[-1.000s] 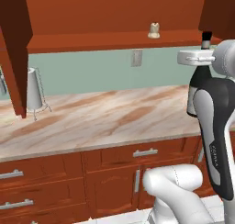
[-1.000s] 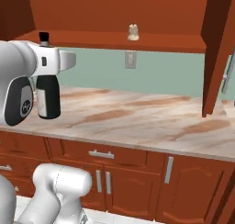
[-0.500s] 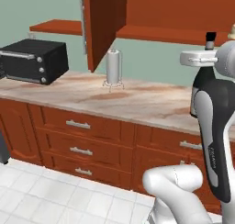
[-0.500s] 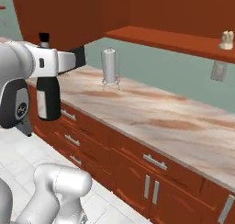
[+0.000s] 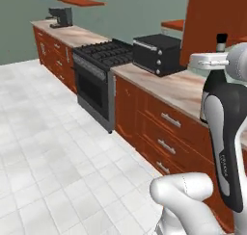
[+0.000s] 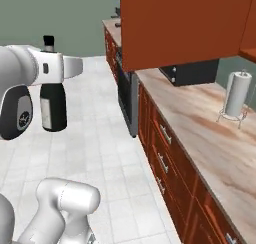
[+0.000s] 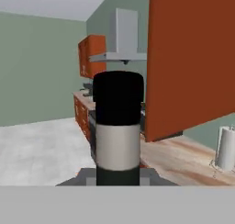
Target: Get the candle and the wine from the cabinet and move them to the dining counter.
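My gripper [image 6: 50, 70] is shut on the neck of the wine [image 6: 53, 108], a dark bottle with a black cap and a pale label. The bottle hangs upright in the air, over the tiled floor and off the wall counter. In the left base view the wine [image 5: 210, 92] shows partly behind my forearm. The hand view has the wine [image 7: 118, 126] close up in the middle. The cabinet [image 6: 185, 23] shows as a broad reddish-brown open door to my right. The candle and the dining counter are out of view.
A marble wall counter [image 6: 210, 138] over red-brown drawers runs along the green wall. On it stand a paper-towel roll [image 6: 236, 95] and a black toaster oven [image 5: 159, 53]. Beyond are a black stove [image 5: 103, 53], a coffee machine [image 5: 60, 17] and open white tiled floor [image 5: 58, 147].
The whole picture has swung along the wall counter, so the base has turned left. The stove and floor have come into view. The wine stays in my shut gripper.
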Controlling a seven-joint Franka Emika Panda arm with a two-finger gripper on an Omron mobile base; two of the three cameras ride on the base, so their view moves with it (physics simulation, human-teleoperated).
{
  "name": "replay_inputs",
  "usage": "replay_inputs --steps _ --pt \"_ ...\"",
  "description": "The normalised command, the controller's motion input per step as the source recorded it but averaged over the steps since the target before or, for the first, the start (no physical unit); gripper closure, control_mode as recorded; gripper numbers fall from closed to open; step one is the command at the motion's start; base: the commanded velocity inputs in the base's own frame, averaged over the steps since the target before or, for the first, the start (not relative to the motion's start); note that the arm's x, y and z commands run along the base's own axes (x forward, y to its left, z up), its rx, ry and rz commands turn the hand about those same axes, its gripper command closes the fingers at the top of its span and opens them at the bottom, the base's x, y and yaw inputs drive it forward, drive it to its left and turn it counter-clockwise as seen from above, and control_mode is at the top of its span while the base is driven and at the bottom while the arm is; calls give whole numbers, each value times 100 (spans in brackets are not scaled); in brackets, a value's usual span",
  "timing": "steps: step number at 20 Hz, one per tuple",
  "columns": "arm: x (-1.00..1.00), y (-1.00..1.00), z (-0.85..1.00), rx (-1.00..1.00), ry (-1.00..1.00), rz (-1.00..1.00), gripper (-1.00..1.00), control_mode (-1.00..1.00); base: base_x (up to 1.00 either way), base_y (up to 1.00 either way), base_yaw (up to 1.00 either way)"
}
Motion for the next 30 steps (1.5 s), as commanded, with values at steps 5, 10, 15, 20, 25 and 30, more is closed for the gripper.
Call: replay_inputs --steps 5,10,15,20,25,30 --pt "0 0 0 0 0 0 100 100 -8 3 100" --pt "0 0 0 0 0 0 100 100 0 21 93" --pt "0 0 0 0 0 0 100 100 0 65 40" --pt "0 0 0 0 0 0 100 100 60 100 2" --pt "0 0 0 0 0 0 100 100 74 100 3" --pt "0 0 0 0 0 0 100 100 53 100 15"
